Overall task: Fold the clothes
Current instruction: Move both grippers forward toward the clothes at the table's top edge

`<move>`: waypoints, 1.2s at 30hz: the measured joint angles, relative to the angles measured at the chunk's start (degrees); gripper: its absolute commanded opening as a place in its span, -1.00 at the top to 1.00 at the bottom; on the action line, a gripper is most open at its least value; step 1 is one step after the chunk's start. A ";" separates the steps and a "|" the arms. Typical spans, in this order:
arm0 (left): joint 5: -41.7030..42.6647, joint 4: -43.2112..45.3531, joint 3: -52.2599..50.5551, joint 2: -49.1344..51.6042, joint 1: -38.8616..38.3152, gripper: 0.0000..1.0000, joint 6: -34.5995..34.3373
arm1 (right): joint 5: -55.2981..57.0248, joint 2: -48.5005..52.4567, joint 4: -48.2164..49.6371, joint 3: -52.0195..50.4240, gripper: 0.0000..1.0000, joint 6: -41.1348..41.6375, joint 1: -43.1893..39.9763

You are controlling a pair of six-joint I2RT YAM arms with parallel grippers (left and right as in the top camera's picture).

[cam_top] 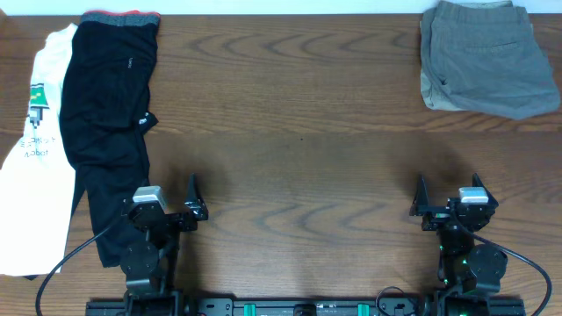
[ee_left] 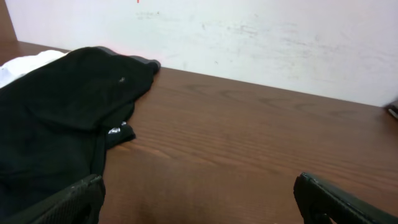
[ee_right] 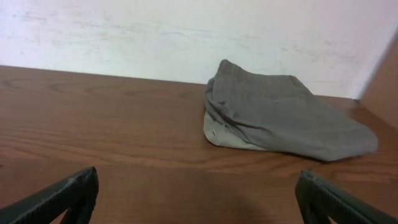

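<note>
Both hands hover well above the wooden counter (cam_top: 299, 114) with their fingers spread wide, released and grasping nothing. The long black trousers (cam_top: 105, 114) lie stretched out ahead of the left hand (cam_top: 167, 204) and to its left. Their grey-and-red waistband (cam_top: 118, 17) is at the far edge of the counter, and one leg runs back toward the near edge, passing just beside and partly beneath that hand's left side. In the left wrist view the trousers (ee_left: 50, 124) fill the space ahead-left of the left hand (ee_left: 199, 211), a small tag showing at their right edge. A bit of the white T-shirt (ee_left: 18, 65) peeks out beyond them. From above, the T-shirt (cam_top: 39, 167) with its green print lies further left than the trousers, its right edge tucked under them. Bare wood lies between the two hands. The right hand (cam_top: 450, 202) is well apart from the clothes. Ahead of it and slightly to its right, near the far edge, sit grey-khaki shorts (cam_top: 487, 57), loosely folded. The right wrist view shows the shorts (ee_right: 280, 118) against a pale wall (ee_right: 124, 37), well ahead of the right hand (ee_right: 199, 211).
</note>
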 measured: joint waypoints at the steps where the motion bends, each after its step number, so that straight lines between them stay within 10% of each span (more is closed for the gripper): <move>1: 0.00 0.00 0.00 0.00 0.00 -0.96 0.00 | 0.00 0.00 0.00 0.00 -0.98 0.00 0.00; 36: 0.24 -1.51 2.80 4.83 0.00 -0.96 1.84 | -1.99 0.28 13.33 0.00 -0.98 0.35 0.00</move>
